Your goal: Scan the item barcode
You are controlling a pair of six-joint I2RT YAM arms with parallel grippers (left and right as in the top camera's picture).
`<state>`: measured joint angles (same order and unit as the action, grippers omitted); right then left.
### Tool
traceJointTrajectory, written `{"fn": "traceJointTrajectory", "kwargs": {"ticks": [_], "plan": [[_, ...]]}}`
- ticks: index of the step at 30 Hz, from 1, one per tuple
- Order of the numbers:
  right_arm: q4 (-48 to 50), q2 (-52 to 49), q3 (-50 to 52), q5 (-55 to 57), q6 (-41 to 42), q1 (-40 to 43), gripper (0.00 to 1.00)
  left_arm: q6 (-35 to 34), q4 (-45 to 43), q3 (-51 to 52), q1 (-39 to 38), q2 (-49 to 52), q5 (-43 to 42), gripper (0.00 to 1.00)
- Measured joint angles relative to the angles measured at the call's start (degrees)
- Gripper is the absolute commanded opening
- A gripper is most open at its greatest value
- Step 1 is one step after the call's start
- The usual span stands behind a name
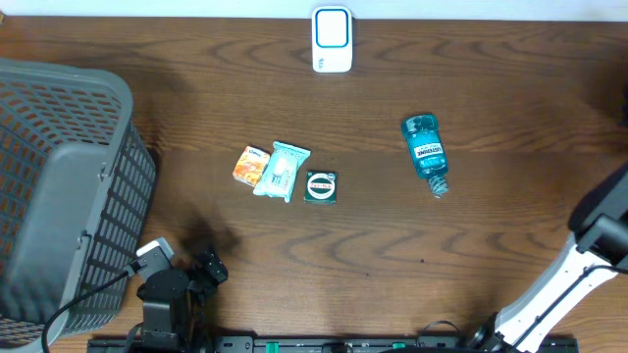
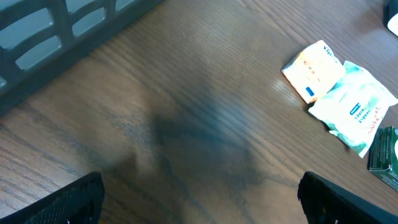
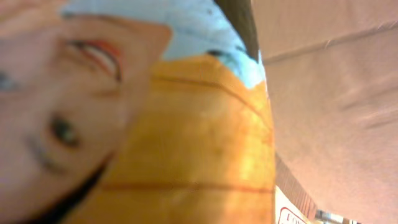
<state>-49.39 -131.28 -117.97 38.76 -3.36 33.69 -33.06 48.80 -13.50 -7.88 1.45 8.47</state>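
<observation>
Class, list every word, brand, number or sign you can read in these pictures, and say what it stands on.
Blue bottle: white label with dark print, too small to read.
Pale green packet: blue and red print, blurred, unreadable.
Dark green box: label too small to read.
Orange packet: no legible text.
Nothing can be quoted with certainty.

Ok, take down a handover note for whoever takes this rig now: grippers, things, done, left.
Left gripper: open, empty, over bare table by the basket.
Right gripper: shut, outside the overhead view; its camera is a blur, so any hold can't be told.
Scanner: far edge, centre.
Mid-table row: orange packet, wipes, green tin; bottle lying to their right.
Done: no scan evident; four items lie on the table.
Left: take an item, show its barcode to the scanner.
</observation>
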Motion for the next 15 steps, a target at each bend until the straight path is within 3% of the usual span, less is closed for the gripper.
{"fn": "traceJointTrajectory", "kwargs": {"ticks": [4,5,6,8,9,10,15], "plan": [[-1.16,-0.04,0.02,-5.03,-0.85,4.87,0.03,0.00,0.00,0.00,0.00,0.00,-0.02,0.98],[-1.99,-0.04,0.02,-6.10,-0.92,6.12,0.07,0.00,0.00,0.00,0.00,0.00,-0.02,0.98],[-2.54,-0.04,0.02,-6.80,-1.07,6.75,0.19,0.00,0.00,0.00,0.00,0.00,-0.02,0.98],[-4.28,-0.04,0.02,-9.07,-0.94,8.11,0.74,0.00,0.00,0.00,0.00,0.00,0.00,0.98],[-4.81,-0.04,0.02,-10.01,-0.83,8.50,0.83,0.00,0.00,0.00,0.00,0.00,-0.02,0.98],[-5.31,-0.04,0.02,-10.91,-0.70,8.85,0.99,0.00,0.00,0.00,0.00,0.00,-0.02,0.98],[-8.15,0.07,0.02,-22.34,-0.24,11.34,0.99,0.00,0.00,0.00,0.00,0.00,0.00,0.98]]}}
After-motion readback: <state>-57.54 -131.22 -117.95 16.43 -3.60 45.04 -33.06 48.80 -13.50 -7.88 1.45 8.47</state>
